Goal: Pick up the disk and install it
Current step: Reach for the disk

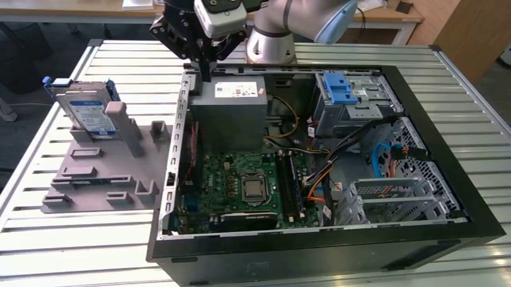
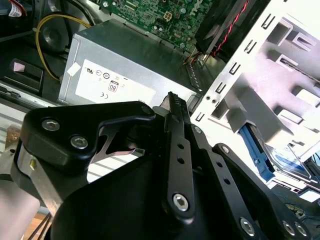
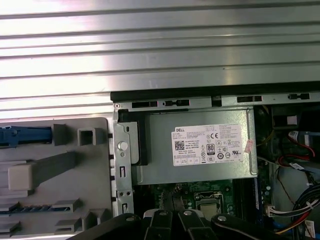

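– What's on the desk (image 1: 48, 251), starting from the exterior view's left?
– One disk (image 1: 86, 113), standing on edge in one grey holder (image 1: 96, 179), with its label facing out and blue rails on its sides. Just beside the holder is one open computer case (image 1: 319, 254).
– And the arm?
– One gripper (image 1: 205, 75), hanging over the case's far rim, just by the one grey power supply (image 1: 227, 116). It's well apart from the disk. Its fingers (image 2: 176, 150) are pressed together, with nothing between them.
– Further right?
– One silver cage (image 1: 339, 89) with a blue latch, inside the case.
– Do the cameras differ?
– The exterior view takes in the whole case, motherboard (image 1: 239, 179) and all. The first wrist view looks straight down on the power supply's white sticker (image 3: 207, 145). The second wrist view catches the disk behind the holder's grey pegs.
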